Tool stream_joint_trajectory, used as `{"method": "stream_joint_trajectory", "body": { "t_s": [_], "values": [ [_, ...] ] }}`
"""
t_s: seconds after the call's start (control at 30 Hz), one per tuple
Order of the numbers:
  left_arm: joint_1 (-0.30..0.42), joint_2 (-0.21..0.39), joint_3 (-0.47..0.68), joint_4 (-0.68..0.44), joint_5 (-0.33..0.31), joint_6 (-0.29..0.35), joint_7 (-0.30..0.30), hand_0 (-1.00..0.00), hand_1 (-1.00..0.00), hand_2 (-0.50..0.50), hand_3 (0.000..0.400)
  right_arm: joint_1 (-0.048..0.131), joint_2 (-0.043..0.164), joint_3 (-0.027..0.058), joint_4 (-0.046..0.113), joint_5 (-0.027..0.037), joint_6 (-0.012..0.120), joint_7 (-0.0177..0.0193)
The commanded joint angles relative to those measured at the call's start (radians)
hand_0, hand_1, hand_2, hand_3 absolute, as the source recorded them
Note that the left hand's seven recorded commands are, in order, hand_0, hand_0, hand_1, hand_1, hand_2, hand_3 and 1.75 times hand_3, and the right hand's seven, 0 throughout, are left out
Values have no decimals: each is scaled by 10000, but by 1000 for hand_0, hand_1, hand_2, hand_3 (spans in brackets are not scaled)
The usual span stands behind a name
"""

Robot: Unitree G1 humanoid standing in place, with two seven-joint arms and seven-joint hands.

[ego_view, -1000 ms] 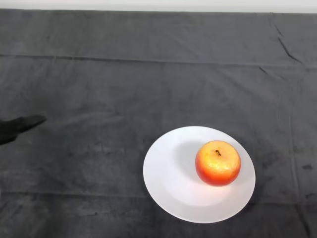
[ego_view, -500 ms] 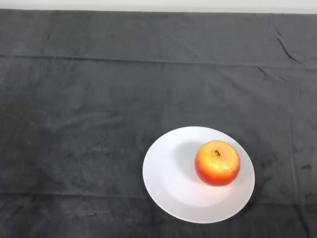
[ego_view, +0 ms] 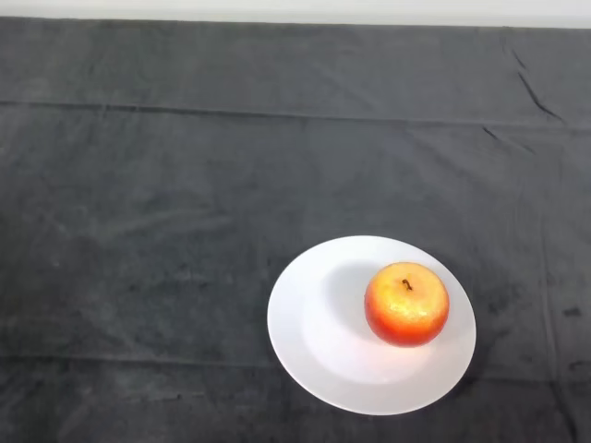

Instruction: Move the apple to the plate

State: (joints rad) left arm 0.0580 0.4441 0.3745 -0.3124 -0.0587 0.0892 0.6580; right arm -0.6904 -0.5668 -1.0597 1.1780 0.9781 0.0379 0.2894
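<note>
A red and orange apple (ego_view: 406,304) stands upright, stem up, on the right half of a round white plate (ego_view: 314,332). The plate lies on the dark cloth in the lower right part of the head view. No part of the robot shows in this view.
The dark grey cloth (ego_view: 185,185) covers the whole table, with creases running across it and a few wrinkles at the upper right. A pale strip of the table's far edge (ego_view: 295,9) shows along the top.
A second ago black fingertips showed at the left edge; they have withdrawn out of view. Apple and plate have stayed in place.
</note>
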Motion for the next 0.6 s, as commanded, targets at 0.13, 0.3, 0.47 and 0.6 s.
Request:
{"method": "stream_joint_trajectory", "body": {
  "t_s": [0.13,0.3,0.47,0.6],
  "values": [
    [39,-99,591,-92,30,-260,9,0,0,0,0,-146,-232,-12,-54,192,-3,-30],
    [36,-130,618,-110,60,-244,-12,0,0,0,0,-146,-232,-12,-55,192,-3,-30],
    [27,-162,628,-124,97,-232,-22,0,0,0,0,-146,-232,-12,-56,192,-3,-30],
    [20,-182,636,-110,121,-245,-35,0,0,0,0,-146,-232,-12,-56,192,-3,-31]
  ]
}}
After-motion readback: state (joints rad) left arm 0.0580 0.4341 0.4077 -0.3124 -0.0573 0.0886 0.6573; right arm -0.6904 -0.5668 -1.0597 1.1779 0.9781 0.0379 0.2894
